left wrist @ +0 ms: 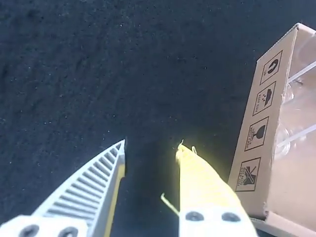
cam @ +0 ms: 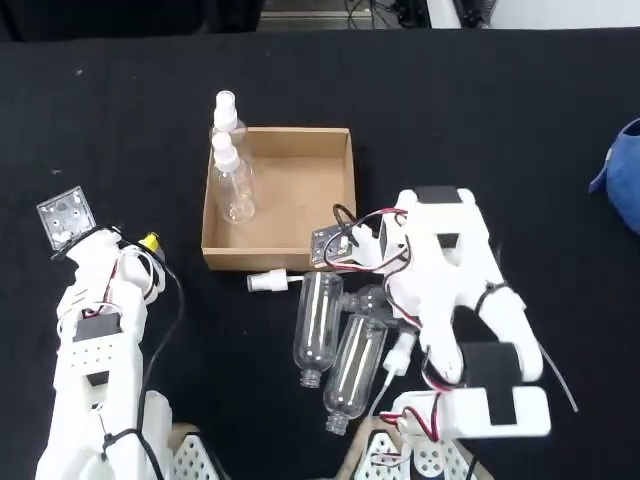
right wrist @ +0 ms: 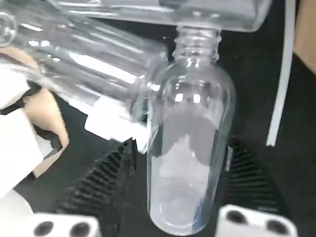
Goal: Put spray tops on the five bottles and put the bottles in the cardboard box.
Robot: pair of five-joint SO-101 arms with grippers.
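Two capped bottles (cam: pixel 233 180) lie along the box's (cam: pixel 260 258) left wall. Left to do: two bare bottles (cam: pixel 318 320) and a spray top (cam: pixel 268 282) lie on the tabletop (cam: pixel 500 130) by the box's front. The right gripper (right wrist: pixel 180 148) is open around a third bottle (right wrist: pixel 190 163), still topless. The left gripper (left wrist: pixel 150 146) is wide and empty beside the box.

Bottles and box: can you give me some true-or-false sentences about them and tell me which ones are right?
1. Two bottles with spray tops are in the box. True.
2. The left gripper is holding a spray top. False: its fingers are apart with nothing between them, beside the box.
3. A loose spray top lies on the table just outside the box. True.
4. The bottle between the right gripper's fingers already has its top on. False: its threaded neck is bare.
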